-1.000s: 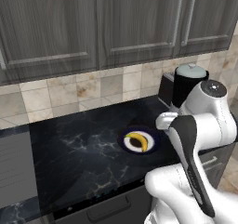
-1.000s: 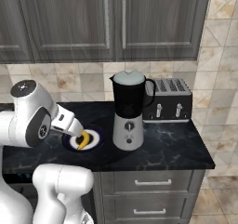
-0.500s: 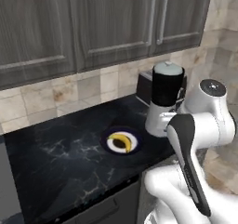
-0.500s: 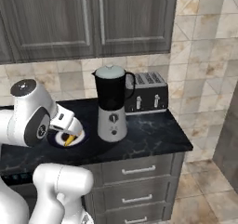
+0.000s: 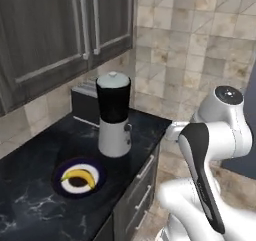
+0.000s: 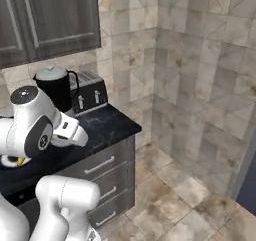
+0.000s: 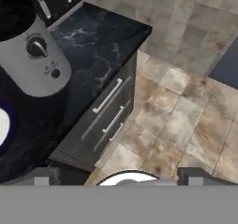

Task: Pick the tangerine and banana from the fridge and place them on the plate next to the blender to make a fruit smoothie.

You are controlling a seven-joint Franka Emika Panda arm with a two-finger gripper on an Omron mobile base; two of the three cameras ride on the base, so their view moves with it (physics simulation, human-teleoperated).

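Leftward first, left base view: banana (image 5: 80,175) lying on plate (image 5: 78,177), plate sitting on dark counter (image 5: 35,205) just beside blender (image 5: 113,115); toaster (image 5: 83,101) standing behind blender. Right base view: blender (image 6: 55,87) and toaster (image 6: 90,92) standing side by side on counter, plate edge (image 6: 9,161) peeking out under white arm. Hand view: blender base (image 7: 37,60) showing near drawer fronts (image 7: 108,114), plate rim (image 7: 5,125) at left edge; gripper (image 7: 119,175) tips spread wide apart, holding nothing.
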